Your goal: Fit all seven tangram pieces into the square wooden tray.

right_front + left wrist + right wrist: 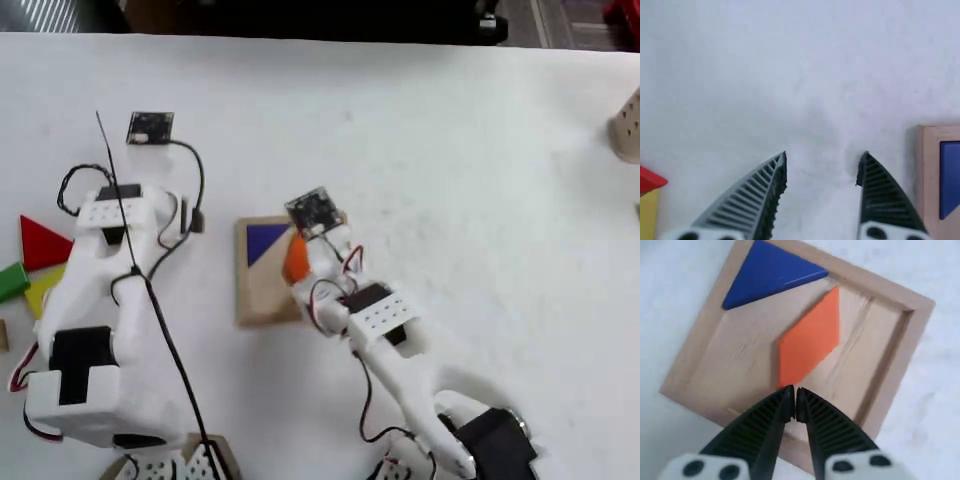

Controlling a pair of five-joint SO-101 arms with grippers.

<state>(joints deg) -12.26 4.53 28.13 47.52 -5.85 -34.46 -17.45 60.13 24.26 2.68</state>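
Note:
The square wooden tray (256,300) lies mid-table and holds a blue triangle (262,240) in one corner and an orange parallelogram (295,260) beside it. My right gripper (794,402) hangs over the tray (890,360), shut with nothing in it, its tips right at a corner of the orange parallelogram (807,342), below the blue triangle (767,272). My left gripper (822,167) stands open above bare table, between the tray's edge (929,180) and the loose pieces. A red triangle (40,243), a green piece (12,280) and a yellow piece (42,290) lie at the table's left edge.
A pale perforated wooden block (628,125) stands at the far right edge. A black cable (160,330) runs across the left arm. The red triangle (650,179) and yellow piece (649,215) sit to one side of the left gripper. The table's back and right are bare white.

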